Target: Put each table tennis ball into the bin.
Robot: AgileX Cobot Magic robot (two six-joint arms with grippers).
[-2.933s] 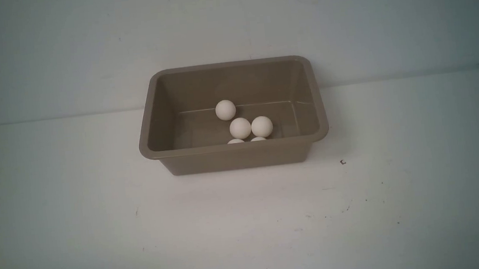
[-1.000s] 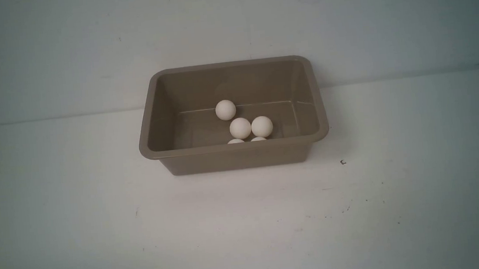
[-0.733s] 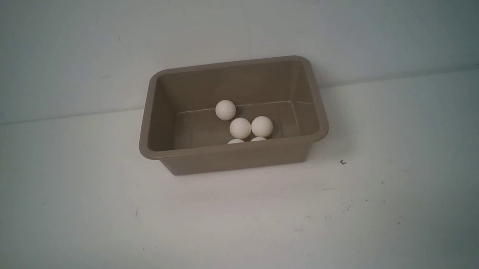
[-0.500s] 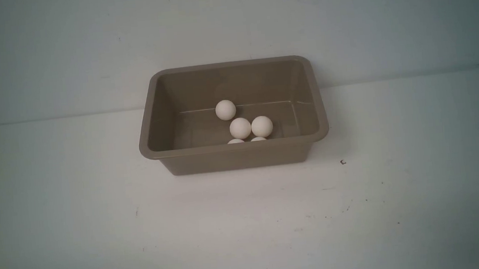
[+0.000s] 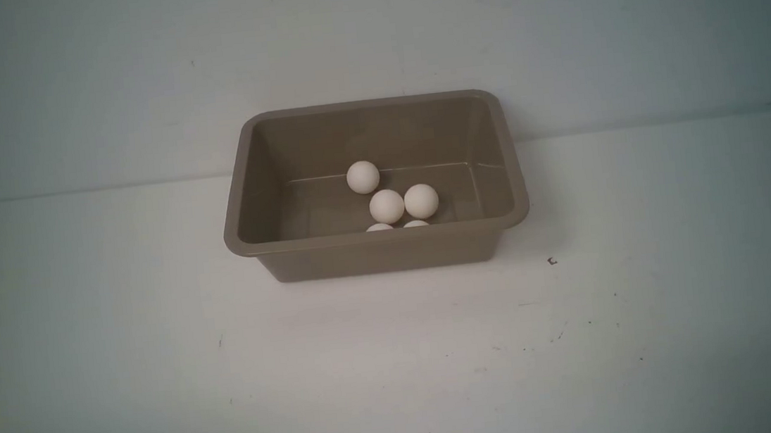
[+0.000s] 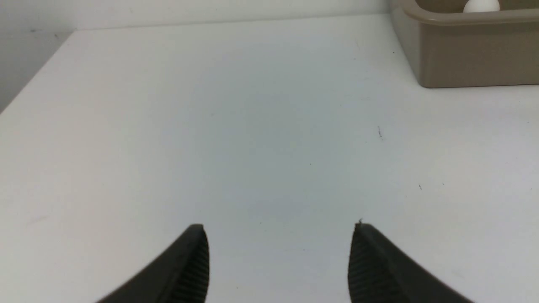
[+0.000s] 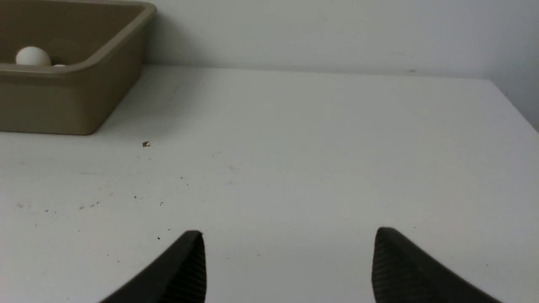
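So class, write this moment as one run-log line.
balls: five visible, all in bin | table: no ball seen | left end effector: open, holding nothing | right end effector: open, holding nothing

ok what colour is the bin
Grey-brown, a plain taupe with no pattern. The bin shows best in the front view.

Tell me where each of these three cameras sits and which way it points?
Front view: between the arms, looking forward at the bin with table tennis balls on the table; no robot parts show.
Left wrist view: on the left arm, low over the table; left gripper jaws apart, empty.
Right wrist view: on the right arm, low too; right gripper jaws apart, empty.
Shared: every view catches the bin and a ball.
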